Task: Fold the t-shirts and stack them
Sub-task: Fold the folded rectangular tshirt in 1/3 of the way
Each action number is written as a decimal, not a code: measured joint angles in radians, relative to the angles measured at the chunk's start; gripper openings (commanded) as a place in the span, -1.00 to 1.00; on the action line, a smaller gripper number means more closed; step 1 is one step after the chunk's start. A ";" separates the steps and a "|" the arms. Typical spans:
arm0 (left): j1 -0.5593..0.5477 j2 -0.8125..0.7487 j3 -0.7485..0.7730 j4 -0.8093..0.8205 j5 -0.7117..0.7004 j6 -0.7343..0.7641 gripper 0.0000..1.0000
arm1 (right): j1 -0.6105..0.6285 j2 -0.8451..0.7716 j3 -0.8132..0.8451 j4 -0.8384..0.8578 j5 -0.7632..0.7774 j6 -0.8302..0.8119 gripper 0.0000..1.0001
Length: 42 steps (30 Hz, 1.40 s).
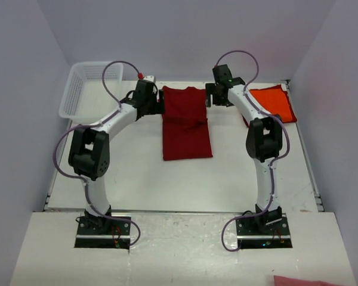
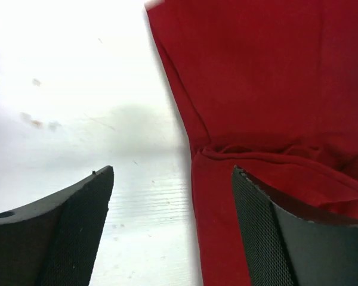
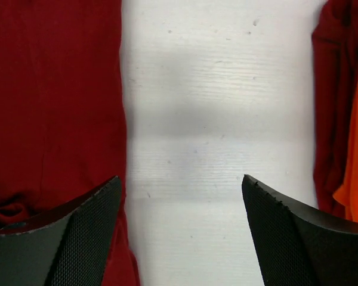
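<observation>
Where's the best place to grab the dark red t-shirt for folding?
Take the dark red t-shirt by its two side edges, toward the far end, left gripper from the left, right gripper from the right. It lies flat as a long strip, side edges exposed on the table; the bunched fold mid-length might pinch unevenly.

Basket (image 1: 72,98) far left — folded t-shirt (image 1: 186,128) centre — second t-shirt (image 1: 275,102) far right.

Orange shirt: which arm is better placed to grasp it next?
Right, probably. The orange shirt lies near the open right fingers, at the edge of their wrist view. The left fingers are past the red shirt, farther off.
</observation>
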 measured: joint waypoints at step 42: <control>-0.276 -0.325 -0.616 0.356 0.477 -0.209 -1.00 | 0.136 0.189 0.132 -0.111 -0.317 0.090 -1.00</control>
